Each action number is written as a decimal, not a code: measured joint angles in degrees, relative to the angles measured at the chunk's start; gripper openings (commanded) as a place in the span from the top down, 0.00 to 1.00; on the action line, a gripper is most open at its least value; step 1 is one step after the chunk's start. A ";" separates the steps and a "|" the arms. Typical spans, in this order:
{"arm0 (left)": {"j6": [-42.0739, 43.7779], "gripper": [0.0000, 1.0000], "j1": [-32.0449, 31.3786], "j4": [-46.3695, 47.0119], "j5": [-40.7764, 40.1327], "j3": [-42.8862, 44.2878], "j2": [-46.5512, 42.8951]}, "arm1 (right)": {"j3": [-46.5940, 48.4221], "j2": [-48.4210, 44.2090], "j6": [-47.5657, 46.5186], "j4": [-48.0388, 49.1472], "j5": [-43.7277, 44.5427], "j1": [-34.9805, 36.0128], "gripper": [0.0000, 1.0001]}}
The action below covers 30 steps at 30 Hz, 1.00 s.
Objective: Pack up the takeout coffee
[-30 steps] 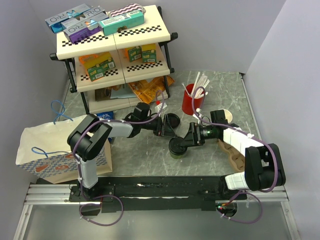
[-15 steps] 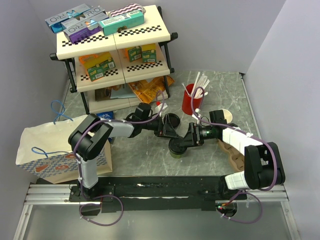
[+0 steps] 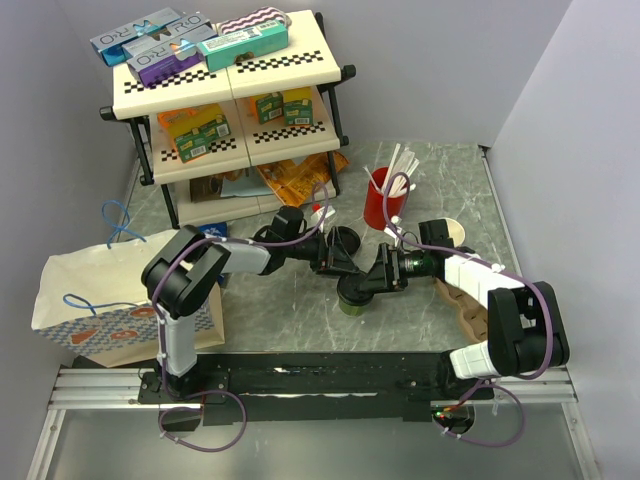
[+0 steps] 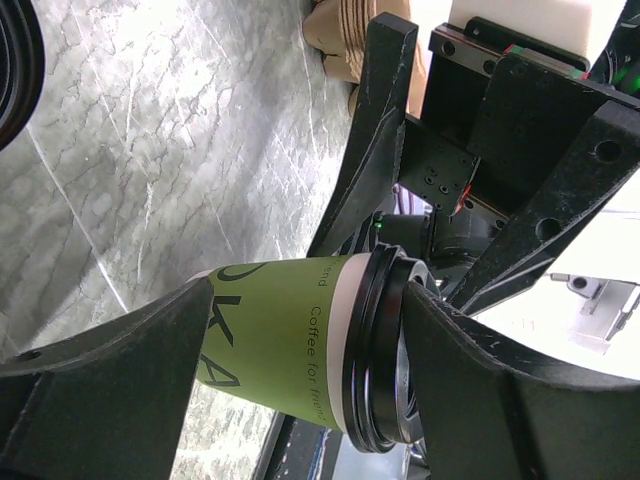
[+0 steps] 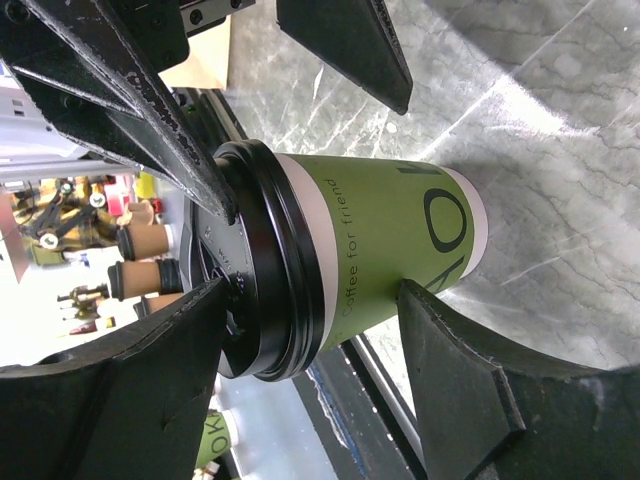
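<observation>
The takeout coffee, a green cup (image 3: 352,300) with a black lid (image 3: 352,288) on it, stands upright on the marble table between both arms. My left gripper (image 3: 343,270) is open over it from the left. In the left wrist view (image 4: 305,300) one finger (image 4: 470,380) lies against the lid (image 4: 375,360) and the other (image 4: 110,390) sits low by the cup's base. My right gripper (image 3: 370,283) is open on the cup's right side. In the right wrist view (image 5: 312,295) its fingers straddle the cup (image 5: 390,240), one at the lid (image 5: 260,260) and one near the base.
A second black lid (image 3: 345,241) lies just behind the cup. The red cup of white sticks (image 3: 381,205) stands behind, a cream-inside cup (image 3: 447,233) to the right, a brown cardboard carrier (image 3: 468,312) at right front. A paper bag (image 3: 110,300) lies left, in front of the shelf rack (image 3: 225,90).
Almost nothing has moved. The left gripper has crept slightly toward the cup. The cup and the right gripper stay where they were.
</observation>
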 measured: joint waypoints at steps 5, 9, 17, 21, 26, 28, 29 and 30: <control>-0.13 0.21 0.00 0.90 -0.37 -0.42 -0.04 | 0.00 0.04 0.39 0.26 0.02 0.00 0.29; -0.13 0.23 -0.02 1.40 -1.22 -1.55 -0.76 | 0.00 0.04 0.35 0.31 0.07 0.02 0.29; -0.15 0.25 -0.74 5.03 -4.07 -5.42 -2.69 | -0.79 -1.03 -0.09 0.92 1.16 1.18 0.27; -0.11 0.25 -0.94 6.49 -4.44 -5.81 -2.51 | -1.38 -2.10 -0.09 1.75 2.01 1.49 0.26; -0.11 0.25 -1.42 7.43 -5.46 -5.88 -2.23 | -1.73 -2.51 -0.09 2.62 2.36 1.68 0.26; -0.11 0.25 -1.66 7.58 -5.97 -5.70 -1.88 | -1.73 -2.67 -0.11 2.91 2.54 1.68 0.26; -0.11 0.24 -1.70 7.61 -5.99 -5.49 -1.70 | -1.73 -2.82 -0.13 3.04 2.69 1.68 0.26; 0.04 0.23 -1.75 7.58 -6.01 -5.18 -1.55 | -1.73 -2.93 -0.17 3.17 2.82 1.68 0.26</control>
